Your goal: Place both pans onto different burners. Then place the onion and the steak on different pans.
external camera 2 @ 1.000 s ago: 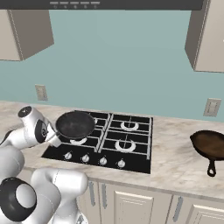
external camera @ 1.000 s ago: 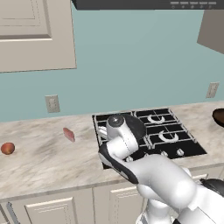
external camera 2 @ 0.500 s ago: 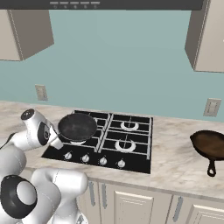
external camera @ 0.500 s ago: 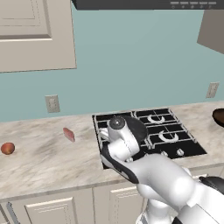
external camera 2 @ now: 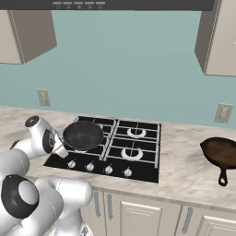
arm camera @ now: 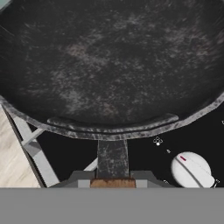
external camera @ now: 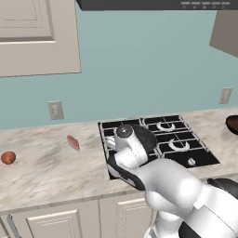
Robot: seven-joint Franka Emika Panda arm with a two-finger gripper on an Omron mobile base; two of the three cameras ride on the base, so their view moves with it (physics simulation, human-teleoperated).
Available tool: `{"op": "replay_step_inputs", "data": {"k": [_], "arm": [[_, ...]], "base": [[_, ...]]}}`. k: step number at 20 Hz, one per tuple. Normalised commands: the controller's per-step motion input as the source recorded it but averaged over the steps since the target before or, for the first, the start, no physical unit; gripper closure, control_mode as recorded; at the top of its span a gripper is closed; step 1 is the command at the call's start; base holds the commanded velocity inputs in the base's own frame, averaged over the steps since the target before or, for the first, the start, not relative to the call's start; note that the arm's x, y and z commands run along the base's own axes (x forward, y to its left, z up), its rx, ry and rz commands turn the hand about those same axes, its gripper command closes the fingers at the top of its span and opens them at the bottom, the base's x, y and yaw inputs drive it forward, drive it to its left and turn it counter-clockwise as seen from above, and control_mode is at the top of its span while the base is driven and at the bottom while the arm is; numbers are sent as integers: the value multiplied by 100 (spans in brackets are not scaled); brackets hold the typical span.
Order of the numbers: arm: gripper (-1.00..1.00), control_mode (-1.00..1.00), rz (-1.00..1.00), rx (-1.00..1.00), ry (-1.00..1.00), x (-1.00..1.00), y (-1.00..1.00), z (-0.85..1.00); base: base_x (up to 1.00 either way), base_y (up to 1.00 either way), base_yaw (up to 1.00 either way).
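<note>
- Left base view: the white arm bends low over the black four-burner cooktop [external camera: 158, 139], its wrist covering the cooktop's near left corner. The round black frying pan [external camera: 145, 135] shows as a dark arc just behind the wrist, over the cooktop's left half. The flat pinkish-red steak [external camera: 73, 142] lies on the marbled counter [external camera: 51, 167] left of the cooktop, and the small orange-brown onion [external camera: 8, 157] lies farther left of the cooktop, well apart from it. For this step, both foods can wait.
- Right base view: the black pan sits over the cooktop's left side, seemingly above the front-left burner, with its handle running back toward the wrist. The other pan, dark reddish-brown inside [external camera 2: 222, 152], rests on the counter well to the right of the cooktop. The silvery ring burners [external camera 2: 131, 153] on the cooktop's right half stand free. To do this well, I would centre the black pan on one left burner only, so a free burner stays for the reddish one.
- Hand view: the gripper [arm camera: 113, 183] is clamped on the pan's brown wooden handle [arm camera: 113, 182], whose metal neck leads to the rim. A white knob [arm camera: 191, 169] of the cooktop lies below the rim. Whether the base touches the grate I cannot tell; lower it level, let it settle, then release.
</note>
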Motion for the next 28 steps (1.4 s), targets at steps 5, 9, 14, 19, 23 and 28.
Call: {"op": "replay_step_inputs", "data": {"k": [5, 9, 14, 19, 23, 28], "arm": [[100, -100, -1, -1, 3, 10, 0, -3], [100, -100, 0, -1, 3, 7, 0, -3], [100, -100, 0, -1, 4, 5, 2, -3], [100, -100, 0, 0, 3, 5, 9, -3], [100, -100, 0, 0, 3, 5, 14, -3], [100, -100, 0, -1, 2, 8, 13, -6]], "base": [[0, 0, 0], [0, 0, 0], [0, 0, 0], [0, 0, 0], [0, 0, 0], [0, 0, 0]]}}
